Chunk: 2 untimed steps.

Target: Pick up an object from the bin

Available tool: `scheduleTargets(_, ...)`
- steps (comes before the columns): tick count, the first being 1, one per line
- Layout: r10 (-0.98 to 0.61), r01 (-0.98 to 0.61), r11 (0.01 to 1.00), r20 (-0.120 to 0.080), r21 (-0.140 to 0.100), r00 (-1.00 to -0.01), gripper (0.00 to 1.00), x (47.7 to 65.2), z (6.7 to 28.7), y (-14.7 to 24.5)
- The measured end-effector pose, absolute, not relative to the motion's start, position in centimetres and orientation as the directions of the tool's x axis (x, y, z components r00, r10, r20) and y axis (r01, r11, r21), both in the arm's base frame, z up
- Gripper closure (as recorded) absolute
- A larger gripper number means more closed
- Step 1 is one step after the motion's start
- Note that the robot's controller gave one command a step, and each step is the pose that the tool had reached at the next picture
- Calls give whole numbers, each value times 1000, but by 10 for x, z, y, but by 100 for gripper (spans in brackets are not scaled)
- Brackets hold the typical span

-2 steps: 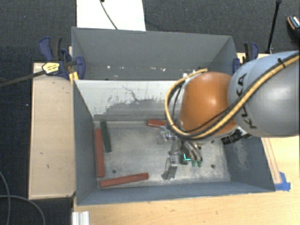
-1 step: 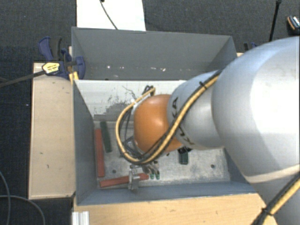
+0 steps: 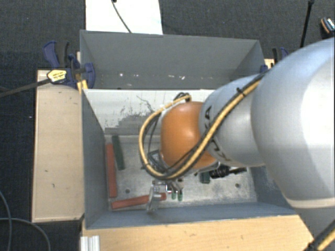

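A flat red bar (image 3: 130,203) was seen lying along the near wall of the grey bin (image 3: 172,61), towards its left corner. The gripper (image 3: 156,196) was found low over the bar's right end; whether it was parted or closed could not be told. A second red bar (image 3: 111,171) was laid along the left wall, a dark green stick (image 3: 119,153) just beside it.
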<state>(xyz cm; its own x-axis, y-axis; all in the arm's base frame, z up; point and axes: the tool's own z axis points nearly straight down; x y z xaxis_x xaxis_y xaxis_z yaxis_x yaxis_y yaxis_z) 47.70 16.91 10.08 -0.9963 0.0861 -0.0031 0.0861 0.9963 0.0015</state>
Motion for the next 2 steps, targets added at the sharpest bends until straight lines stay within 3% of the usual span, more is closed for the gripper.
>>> scheduleTargets(1, 10, 10, 1000, -3, 1, -1000, 0, 477, 100, 171)
scheduleTargets(2, 89, 89, 996, -2, 1, -996, 0, 479, 70, 170)
